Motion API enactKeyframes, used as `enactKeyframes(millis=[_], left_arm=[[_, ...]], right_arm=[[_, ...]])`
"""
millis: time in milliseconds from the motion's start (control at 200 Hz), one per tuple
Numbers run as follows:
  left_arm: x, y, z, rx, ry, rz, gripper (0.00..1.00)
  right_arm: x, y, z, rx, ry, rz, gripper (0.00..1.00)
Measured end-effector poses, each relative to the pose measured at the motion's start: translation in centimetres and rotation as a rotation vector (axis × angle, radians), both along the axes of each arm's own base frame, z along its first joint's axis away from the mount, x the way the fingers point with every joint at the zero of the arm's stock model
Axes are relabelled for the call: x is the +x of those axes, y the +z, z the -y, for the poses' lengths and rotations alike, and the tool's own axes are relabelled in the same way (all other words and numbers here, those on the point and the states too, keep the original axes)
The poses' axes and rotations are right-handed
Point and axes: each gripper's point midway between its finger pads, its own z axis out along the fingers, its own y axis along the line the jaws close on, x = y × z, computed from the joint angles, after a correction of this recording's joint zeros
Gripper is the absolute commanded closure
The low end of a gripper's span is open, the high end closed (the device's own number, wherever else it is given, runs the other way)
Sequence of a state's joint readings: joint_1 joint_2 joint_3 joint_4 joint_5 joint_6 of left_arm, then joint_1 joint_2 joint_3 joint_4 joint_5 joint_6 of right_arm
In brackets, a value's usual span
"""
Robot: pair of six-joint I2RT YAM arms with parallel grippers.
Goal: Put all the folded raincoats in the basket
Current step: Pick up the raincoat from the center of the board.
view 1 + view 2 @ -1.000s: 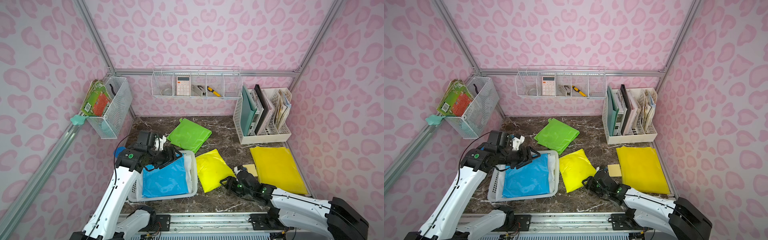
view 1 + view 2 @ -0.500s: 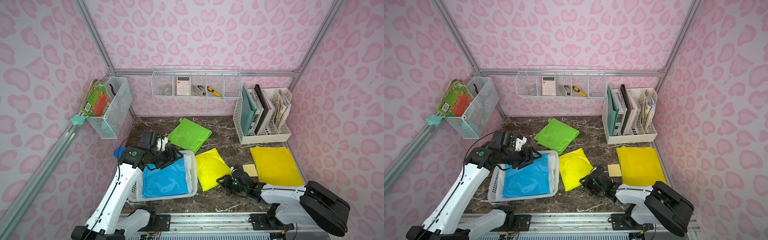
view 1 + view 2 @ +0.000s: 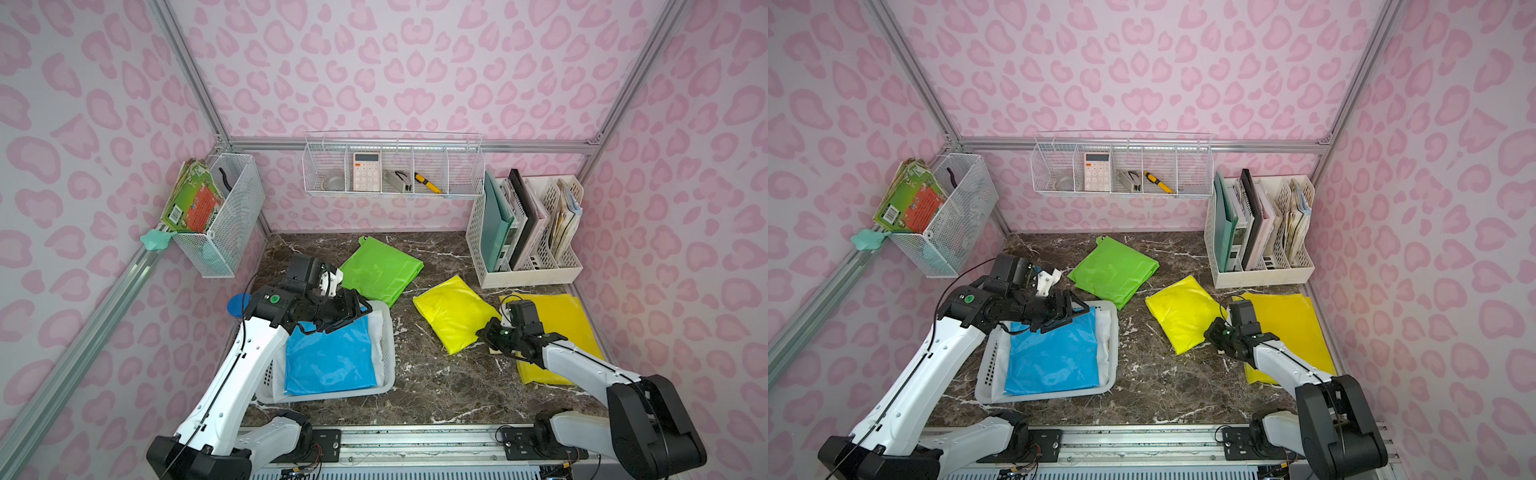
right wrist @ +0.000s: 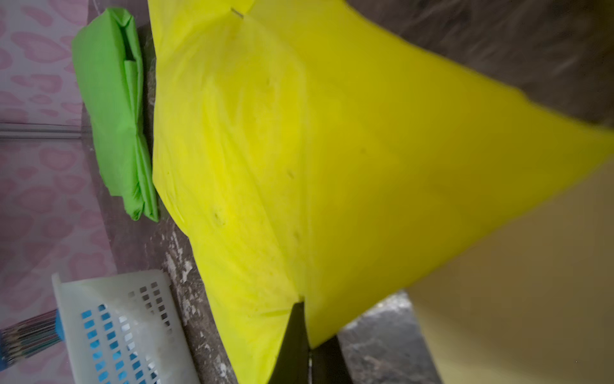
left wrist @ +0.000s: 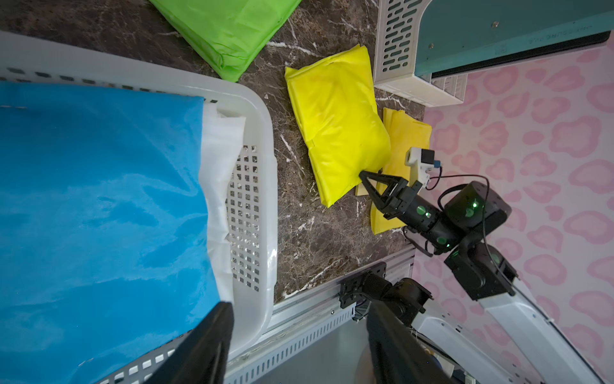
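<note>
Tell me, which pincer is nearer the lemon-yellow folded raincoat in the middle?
The right. The right pincer is shut on a corner of the lemon-yellow raincoat; the left pincer hangs open above the basket, well apart from it.

We find a bare strip of table (image 3: 432, 374) between the basket (image 3: 389, 353) and the yellow raincoat (image 3: 451, 320). The left gripper (image 3: 358, 308) hangs over the basket's far rim, and a blue raincoat (image 3: 328, 357) covers its floor. A green raincoat (image 3: 380, 270) lies just behind, and a file holder (image 3: 528, 276) walls the back right.
</note>
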State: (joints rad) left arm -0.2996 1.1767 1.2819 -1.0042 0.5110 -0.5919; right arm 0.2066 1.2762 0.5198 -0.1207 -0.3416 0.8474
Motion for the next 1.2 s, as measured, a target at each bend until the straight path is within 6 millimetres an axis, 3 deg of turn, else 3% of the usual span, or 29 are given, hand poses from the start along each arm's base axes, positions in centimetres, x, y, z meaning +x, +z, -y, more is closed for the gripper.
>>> enactKeyframes(millis=[110, 285, 620, 660, 705, 770, 945, 1060, 1200], left_arm=[[0.3, 0.3, 2.7, 0.013, -0.097, 0.002, 0.32], [2.0, -0.2, 6.9, 0.053, -0.214, -0.010, 0.34], [6.0, -3.0, 9.6, 0.105, -0.276, -0.061, 0.33], [6.7, -3.1, 10.0, 0.110, -0.288, -0.059, 0.33], [7.6, -3.3, 10.6, 0.115, -0.301, -0.057, 0.33], [8.9, -4.0, 11.3, 0.125, -0.317, -0.065, 0.34], [11.8, -7.3, 13.1, 0.159, -0.348, -0.125, 0.37], [12.6, -9.0, 14.2, 0.181, -0.372, -0.159, 0.40], [13.5, -10.7, 14.9, 0.211, -0.378, -0.184, 0.46]], right_arm=[[0.5, -0.1, 1.6, -0.086, 0.075, -0.029, 0.87], [0.1, -0.6, 1.5, -0.110, 0.181, -0.046, 1.00], [-2.4, 0.3, -2.7, -0.133, 0.408, -0.003, 1.00], [-2.7, 0.3, -2.9, -0.133, 0.418, -0.007, 0.87], [-2.7, 0.1, -2.6, -0.146, 0.414, -0.016, 0.63], [-2.6, -0.3, -2.1, -0.168, 0.397, -0.028, 0.48], [-2.2, -0.2, -1.8, -0.168, 0.370, -0.024, 0.39], [-2.2, 0.4, -2.3, -0.130, 0.366, 0.003, 0.38], [-3.1, -0.4, -2.3, -0.095, 0.328, -0.027, 0.39]])
